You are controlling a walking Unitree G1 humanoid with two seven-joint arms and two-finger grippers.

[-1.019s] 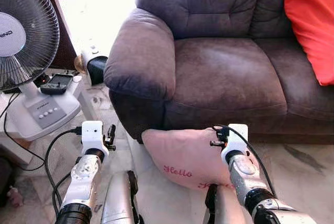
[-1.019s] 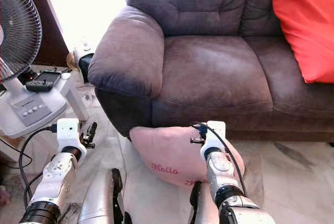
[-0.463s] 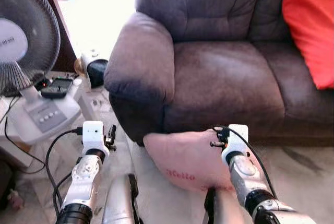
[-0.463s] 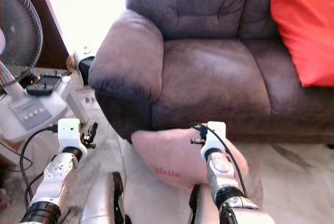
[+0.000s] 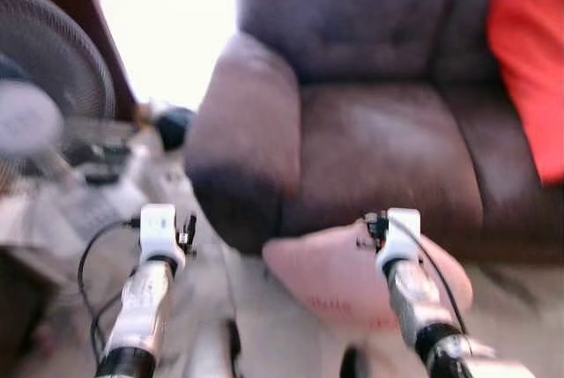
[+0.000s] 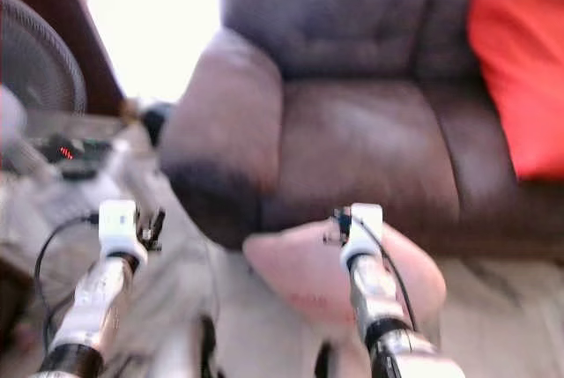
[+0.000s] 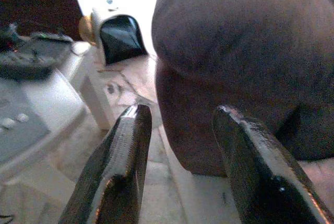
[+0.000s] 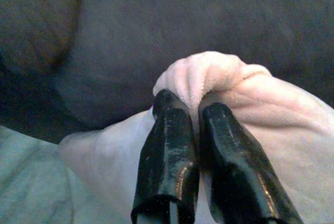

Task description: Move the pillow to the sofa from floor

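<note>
Taking the brown sofa (image 5: 379,131) as the landmark, the room reads from its left side outward, though both head views are blurred. Well off the sofa's left arm stands a white pedestal fan (image 5: 48,122) with a dark grille, its base on a low pale surface (image 7: 36,114) that also carries a dark remote-like object (image 7: 31,59) near the fan's control buttons. Between that surface and the sofa's armrest, a small black-and-white appliance (image 7: 117,36) sits on the pale marbled floor (image 7: 156,182), with bright daylight washing out the area behind it. The left end effector (image 7: 180,140) hangs in front of the armrest's lower corner, its two black fingers parted with a clear gap and nothing between them. The pink pillow (image 5: 352,272) hangs from the right end effector in front of the sofa, below the left seat cushion, faint red lettering on its lower face. The right end effector (image 8: 193,109) is at the pillow's upper edge, its fingers pressed nearly together on a bunched fold of the pink fabric. On the sofa's right seat, a red cushion (image 6: 520,78) leans against the backrest.
</note>
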